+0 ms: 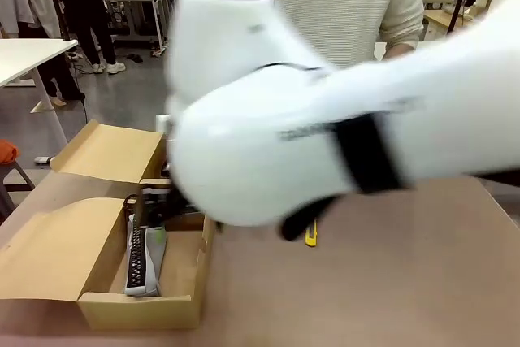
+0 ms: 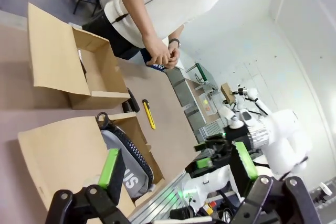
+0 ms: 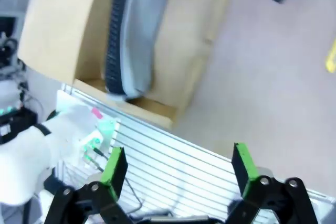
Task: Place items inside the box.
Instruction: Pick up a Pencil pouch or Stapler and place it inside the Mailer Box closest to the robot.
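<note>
An open cardboard box (image 1: 183, 310) stands at the table's near left with a grey zip pouch (image 1: 145, 259) lying inside. In the right wrist view, my right gripper (image 3: 178, 166) is open and holds nothing, hovering near this box (image 3: 191, 72) and the grey pouch (image 3: 134, 30). My left gripper (image 2: 178, 166) is also open with nothing in it, raised off to the side of the same box (image 2: 63, 150) and pouch (image 2: 128, 156). A yellow utility knife (image 1: 310, 236) lies on the table beside the box, also visible as the knife (image 2: 149, 114). A black item (image 2: 130, 100) rests near it. The person's hands hold a navy pouch (image 2: 156, 66).
A second open cardboard box (image 2: 100, 98) stands farther along the table toward the person. My right arm's white body (image 1: 325, 119) crosses the middle of the front view and hides much of the table. The table to the right of the knife is bare.
</note>
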